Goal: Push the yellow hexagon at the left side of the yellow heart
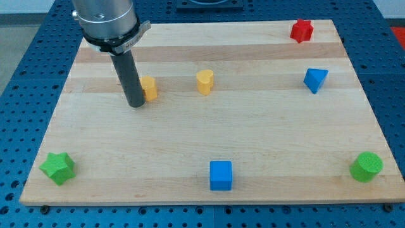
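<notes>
The yellow hexagon point(149, 88) lies on the wooden board point(209, 126) at the upper left. The yellow heart point(204, 82) lies to its right, about two blocks' widths away and slightly higher in the view. My tip point(136, 104) is at the end of the dark rod, touching or almost touching the hexagon's left side. The rod hides the hexagon's left edge.
A red star-like block point(302, 30) is at the top right. A blue triangle point(315, 80) is at the right. A blue cube point(221, 175) is at the bottom middle. A green star point(58, 168) is at the bottom left, a green cylinder point(367, 166) at the bottom right.
</notes>
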Motion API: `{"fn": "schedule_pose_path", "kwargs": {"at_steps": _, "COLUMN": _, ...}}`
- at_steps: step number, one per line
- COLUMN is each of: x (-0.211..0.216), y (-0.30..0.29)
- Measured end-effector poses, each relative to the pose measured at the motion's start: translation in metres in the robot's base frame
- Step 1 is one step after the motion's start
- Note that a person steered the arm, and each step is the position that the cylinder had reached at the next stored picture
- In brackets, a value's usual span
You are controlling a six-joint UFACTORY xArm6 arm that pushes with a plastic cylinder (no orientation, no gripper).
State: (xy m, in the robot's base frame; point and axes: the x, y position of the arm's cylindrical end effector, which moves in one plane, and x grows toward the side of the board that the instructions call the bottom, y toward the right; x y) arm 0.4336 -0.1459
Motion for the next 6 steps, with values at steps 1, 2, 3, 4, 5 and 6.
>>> {"fn": "schedule_pose_path", "kwargs": {"at_steps": 1, "x": 0.0, "y": -0.009}}
{"fn": "schedule_pose_path", "kwargs": {"at_steps": 2, "x": -0.004, "y": -0.009}}
{"fn": "schedule_pose_path", "kwargs": {"at_steps": 3, "x": -0.015, "y": -0.009}}
{"fn": "schedule_pose_path", "kwargs": {"at_steps": 4, "x": -0.025, "y": -0.009}}
{"fn": "schedule_pose_path", "kwargs": {"at_steps": 5, "x": -0.034, "y": -0.009}}
{"fn": "schedule_pose_path", "kwargs": {"at_steps": 6, "x": -0.035, "y": -0.005}}
